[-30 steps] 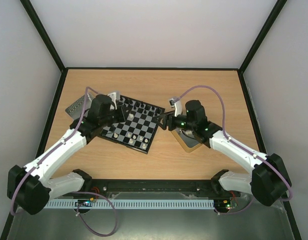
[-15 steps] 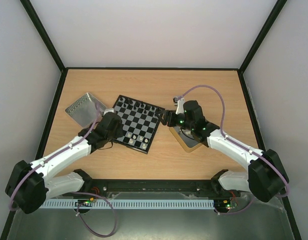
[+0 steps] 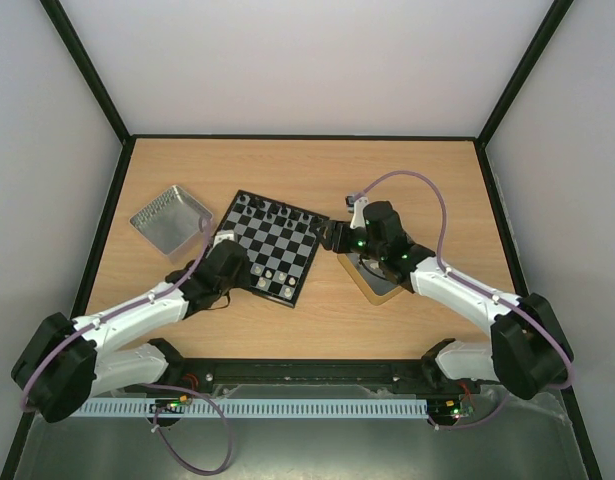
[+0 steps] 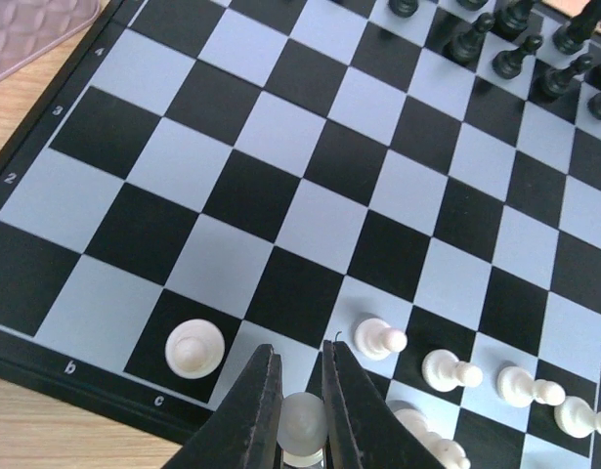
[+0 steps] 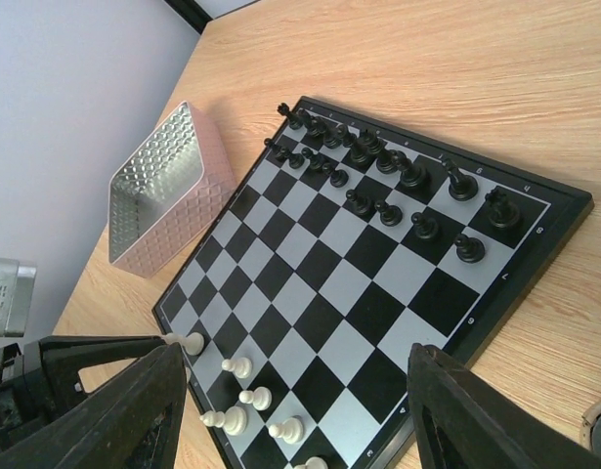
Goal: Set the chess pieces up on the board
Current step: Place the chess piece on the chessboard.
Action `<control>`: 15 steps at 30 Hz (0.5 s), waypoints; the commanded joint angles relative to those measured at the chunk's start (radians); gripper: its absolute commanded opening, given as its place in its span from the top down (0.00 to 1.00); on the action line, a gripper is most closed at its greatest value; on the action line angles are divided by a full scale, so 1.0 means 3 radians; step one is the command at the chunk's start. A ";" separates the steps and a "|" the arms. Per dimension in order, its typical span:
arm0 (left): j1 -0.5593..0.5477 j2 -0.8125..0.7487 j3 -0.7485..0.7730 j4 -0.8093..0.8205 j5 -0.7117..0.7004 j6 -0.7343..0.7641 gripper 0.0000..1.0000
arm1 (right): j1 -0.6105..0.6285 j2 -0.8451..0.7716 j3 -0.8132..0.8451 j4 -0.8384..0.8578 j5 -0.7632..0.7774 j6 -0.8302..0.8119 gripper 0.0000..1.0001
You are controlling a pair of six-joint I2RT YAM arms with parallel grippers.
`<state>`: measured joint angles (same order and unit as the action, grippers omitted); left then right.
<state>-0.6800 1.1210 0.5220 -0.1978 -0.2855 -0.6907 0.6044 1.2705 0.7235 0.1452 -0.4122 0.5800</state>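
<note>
Left gripper (image 4: 298, 376): jaws pressed onto a white chessman (image 4: 302, 426), which is pinched between the two fingers (image 4: 251, 415). The chessman is held at the near edge of the board (image 4: 280, 210), just right of the file marked "c". Contact with the board surface cannot be told.

Right gripper (image 5: 295, 357): jaws spread wide, nothing between them. It is poised beside the right edge of the board, apart from it.

The board is lying flat and skewed on the table (image 3: 307, 180), between the two arms.

Black pieces (image 5: 378, 161) are standing in the two rows at the far side of the board, not evenly spaced.

White pieces (image 4: 447, 369) are seen on the near rows only. One is standing alone on a dark square by the "c" mark, and the others form a loose line to the right of the left gripper.

Basket (image 5: 158, 186): a pink rectangular basket with deep, textured sides, sitting off the board's far-left corner, close to it. Its inside appears bare in the right wrist view.

Flat tan object (image 3: 379, 287) is lying under the right arm. Its kind cannot be made out.
</note>
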 commanded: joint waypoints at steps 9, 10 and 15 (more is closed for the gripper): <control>-0.0222 0.0199 -0.0148 0.0468 -0.0360 0.0180 0.97 | 0.0013 0.0050 -0.0019 0.0095 0.0075 0.0032 0.39; -0.0239 0.0220 -0.0157 0.0477 -0.0383 0.0175 0.97 | 0.0015 0.0053 -0.0019 0.0093 0.0075 0.0030 0.39; -0.0275 0.0313 -0.0184 0.0495 -0.0519 0.0158 0.97 | 0.0015 0.0055 -0.0019 0.0086 0.0080 0.0025 0.39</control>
<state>-0.7536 1.1942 0.4831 -0.0780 -0.3775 -0.6529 0.6044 1.2785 0.7235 0.1459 -0.4072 0.5880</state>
